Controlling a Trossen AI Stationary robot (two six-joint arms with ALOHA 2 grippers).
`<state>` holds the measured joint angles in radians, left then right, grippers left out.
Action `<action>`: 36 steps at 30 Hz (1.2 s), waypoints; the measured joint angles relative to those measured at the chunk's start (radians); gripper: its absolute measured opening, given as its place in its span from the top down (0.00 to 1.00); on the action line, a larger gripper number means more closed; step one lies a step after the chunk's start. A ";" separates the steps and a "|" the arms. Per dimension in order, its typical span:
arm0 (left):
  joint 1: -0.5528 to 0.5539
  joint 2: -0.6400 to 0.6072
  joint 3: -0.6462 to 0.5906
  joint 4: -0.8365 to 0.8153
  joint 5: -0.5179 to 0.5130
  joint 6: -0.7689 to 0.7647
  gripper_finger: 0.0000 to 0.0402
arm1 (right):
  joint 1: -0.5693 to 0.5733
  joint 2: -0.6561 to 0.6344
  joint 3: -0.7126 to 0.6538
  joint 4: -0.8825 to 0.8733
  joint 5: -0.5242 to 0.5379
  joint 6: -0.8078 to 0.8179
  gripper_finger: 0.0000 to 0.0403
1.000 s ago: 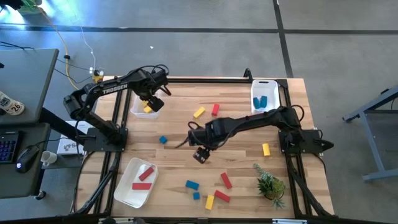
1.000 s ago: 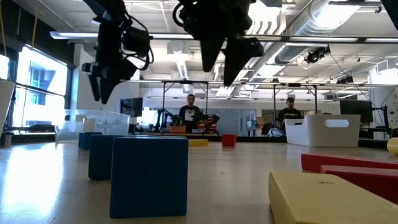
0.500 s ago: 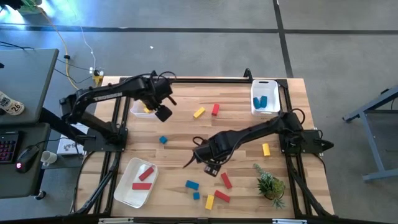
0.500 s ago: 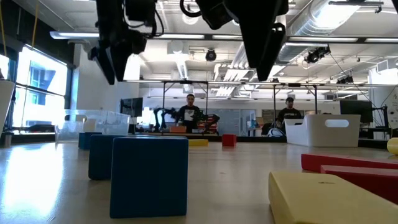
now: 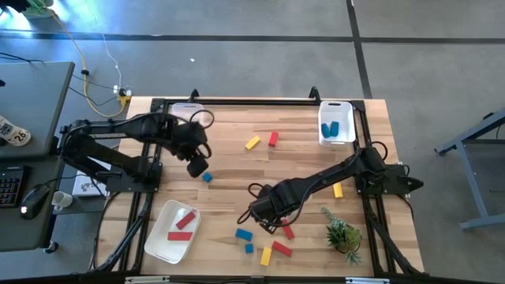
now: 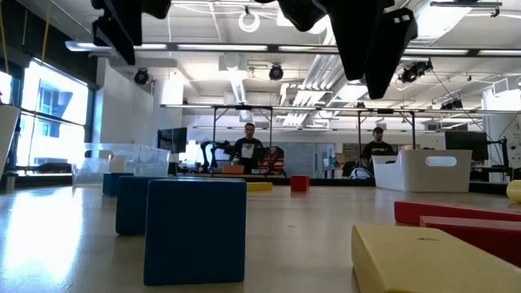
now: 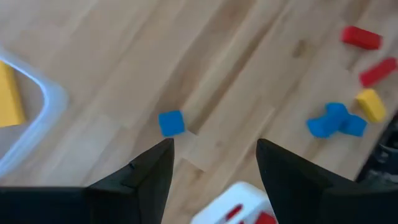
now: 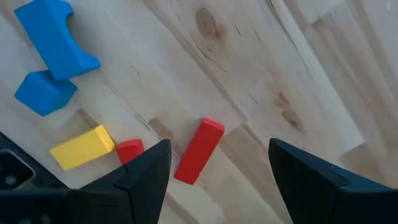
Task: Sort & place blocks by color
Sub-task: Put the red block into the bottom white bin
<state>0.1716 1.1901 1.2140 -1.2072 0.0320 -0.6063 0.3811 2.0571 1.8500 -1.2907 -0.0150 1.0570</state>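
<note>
Red, yellow and blue blocks lie flat and scattered on the wooden table. My left gripper [image 5: 197,166] [image 7: 214,146] hangs open over the table's left middle. A blue cube [image 5: 207,177] [image 7: 171,122] lies just ahead of its fingers, untouched. My right gripper [image 5: 268,221] [image 8: 217,146] hovers open near the table's near middle, its fingers standing either side of a red bar [image 5: 287,230] [image 8: 199,151] below, without touching it. A blue bar [image 5: 243,234], a blue cube [image 5: 249,248], a yellow bar [image 5: 266,255] and a second red bar [image 5: 282,249] lie close by.
A clear tray [image 5: 183,136] at far left holds a yellow block [image 7: 9,102]. A white tray [image 5: 162,241] at near left holds red blocks, and a white bin [image 5: 334,110] at far right holds blue ones. A small green plant [image 5: 343,234] stands near right. Yellow [image 5: 252,143], red [image 5: 273,139] and yellow [image 5: 338,189] blocks lie apart.
My left gripper has swung from over the clear far-left tray toward the near edge and is still moving, close to the blue cube. My right gripper has travelled from the table's middle toward the near edge, arriving over the red bar. No block has moved.
</note>
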 joint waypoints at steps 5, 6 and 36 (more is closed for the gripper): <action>-0.086 -0.047 0.000 0.001 -0.010 -0.020 0.47 | 0.046 0.020 0.000 -0.011 0.032 0.166 0.36; -0.099 -0.050 0.000 0.001 -0.015 -0.021 0.47 | 0.054 0.025 0.000 -0.011 0.032 0.198 0.36; -0.202 -0.055 -0.001 0.001 -0.021 -0.011 0.47 | 0.147 0.243 0.000 0.017 -0.017 0.435 0.36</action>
<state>-0.0299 1.1347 1.2133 -1.2060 0.0113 -0.6174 0.5285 2.3003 1.8500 -1.2742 -0.0319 1.4918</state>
